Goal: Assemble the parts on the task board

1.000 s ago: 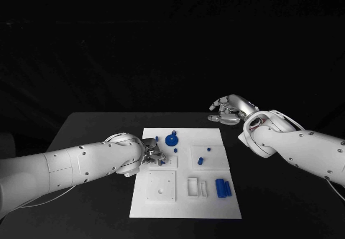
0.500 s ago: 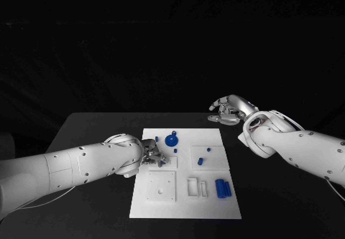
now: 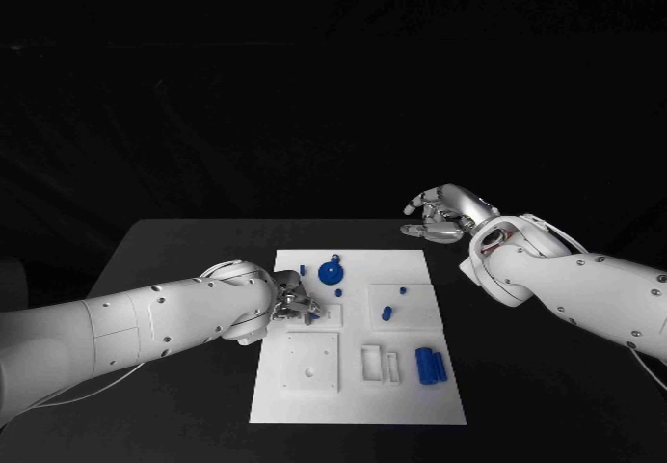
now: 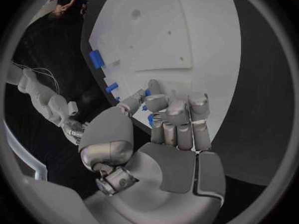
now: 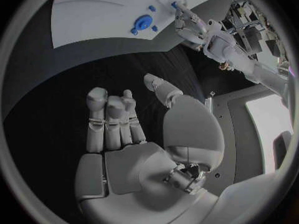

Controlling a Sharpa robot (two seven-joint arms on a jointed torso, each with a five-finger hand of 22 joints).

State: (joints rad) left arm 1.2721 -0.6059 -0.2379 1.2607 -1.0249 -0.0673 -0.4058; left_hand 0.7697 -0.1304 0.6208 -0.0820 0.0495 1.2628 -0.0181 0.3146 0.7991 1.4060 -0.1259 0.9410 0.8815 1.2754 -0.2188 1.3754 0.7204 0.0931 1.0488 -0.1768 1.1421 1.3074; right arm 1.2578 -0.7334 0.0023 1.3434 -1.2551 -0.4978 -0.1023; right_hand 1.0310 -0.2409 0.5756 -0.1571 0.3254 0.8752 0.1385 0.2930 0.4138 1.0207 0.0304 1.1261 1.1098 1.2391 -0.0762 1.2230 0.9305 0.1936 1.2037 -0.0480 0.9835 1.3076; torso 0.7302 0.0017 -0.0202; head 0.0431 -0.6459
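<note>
Little has moved over the last second: your left hand (image 3: pixel 292 302) has kept to the same spot at the board's left edge, its fingers only settling a touch, and your right hand (image 3: pixel 445 214) has stayed parked past the board's far right corner.

Start from the left hand. In the left wrist view its fingers (image 4: pixel 177 122) are curled down tight together against the task board (image 3: pixel 417 405), with a small blue part (image 4: pixel 150 118) showing between the thumb and the fingers. It looks pinched there, so treat the hand as holding that piece, though the grip itself is mostly hidden. Your right hand hangs over the bare bench (image 3: pixel 181 241), fingers loosely bent with nothing in them.

Outward on the board: a blue round part (image 3: pixel 331 272) stands near the far edge, two small blue pegs (image 3: pixel 387 312) sit on the raised square to the right, and a pair of blue cylinders (image 3: pixel 431 365) lie side by side near the right edge. A white square block (image 3: pixel 313 362) with holes lies just this side of the left hand.

My reading is that you are seating the pinched piece into the board. Keep it upright, press straight down, and ease the fingers off only once it stands by itself. Watch the thumb: it could tip the piece as it releases.
</note>
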